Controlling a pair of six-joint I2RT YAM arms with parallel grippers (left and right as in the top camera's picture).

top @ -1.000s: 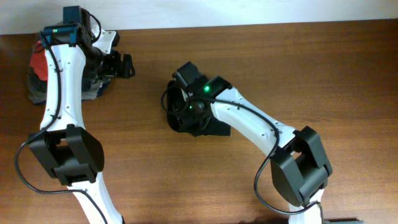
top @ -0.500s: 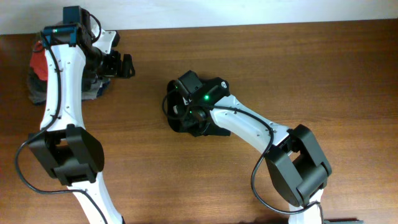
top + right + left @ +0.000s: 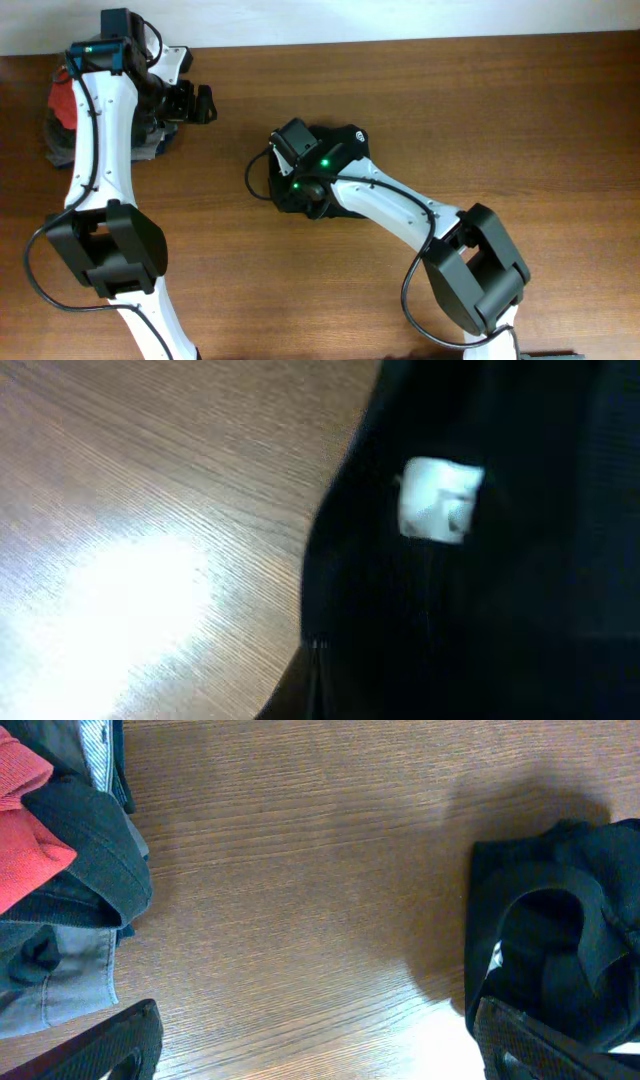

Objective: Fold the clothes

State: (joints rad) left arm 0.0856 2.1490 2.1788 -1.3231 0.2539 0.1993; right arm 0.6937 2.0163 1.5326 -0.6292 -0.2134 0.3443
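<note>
The shirt [image 3: 348, 142] lies near the middle of the table [image 3: 520, 110], partly under the right arm [image 3: 390, 200]. The pile [image 3: 58, 110] sits at the far left corner, well apart from the shirt, partly beneath the left arm [image 3: 95, 130]. A label [image 3: 440, 500] lies on the shirt.

The brown wooden desk [image 3: 540, 110] lies bare across its whole right half and along the front between the two arms, leaving open passage there. A bare strip also runs between the bunched black soft-fabric T-shirt [image 3: 340, 140] at mid-desk and the heap of red, grey and dark garments [image 3: 58, 115] in the far left corner. The white right arm [image 3: 400, 205] lies across the T-shirt's near side, and the white left arm [image 3: 95, 150] fences off the heap.
</note>
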